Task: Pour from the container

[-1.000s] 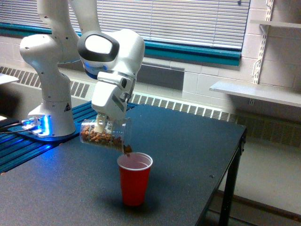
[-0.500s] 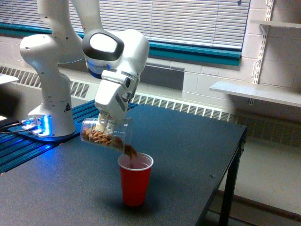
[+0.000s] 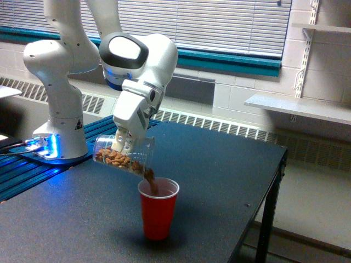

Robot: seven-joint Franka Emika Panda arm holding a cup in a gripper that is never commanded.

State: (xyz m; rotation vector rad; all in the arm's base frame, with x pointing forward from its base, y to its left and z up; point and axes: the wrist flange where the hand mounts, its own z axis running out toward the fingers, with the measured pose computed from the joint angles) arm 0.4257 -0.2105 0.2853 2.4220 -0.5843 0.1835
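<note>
Holding my pincer clamped on tilted cup, nuts spilling into red cup on desk.

The clear cup is still tipped, nuts still spilling out.

Single exterior view, well above table height, facing arm, moderately close.
</note>
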